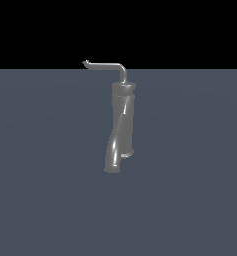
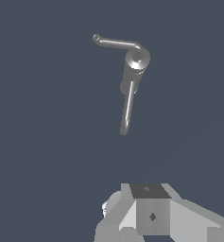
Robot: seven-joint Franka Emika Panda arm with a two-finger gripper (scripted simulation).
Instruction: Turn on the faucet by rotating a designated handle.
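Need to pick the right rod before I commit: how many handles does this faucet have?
1. The handle is a thin rod on top of the faucet, pointing to the exterior view's left, with a small upturned tip. No second one shows in either view, including from above.

Flat slate-grey floor [image 1: 45, 190], black backdrop [image 1: 190, 30] above it

text: none readable | labels: none | numbers: none
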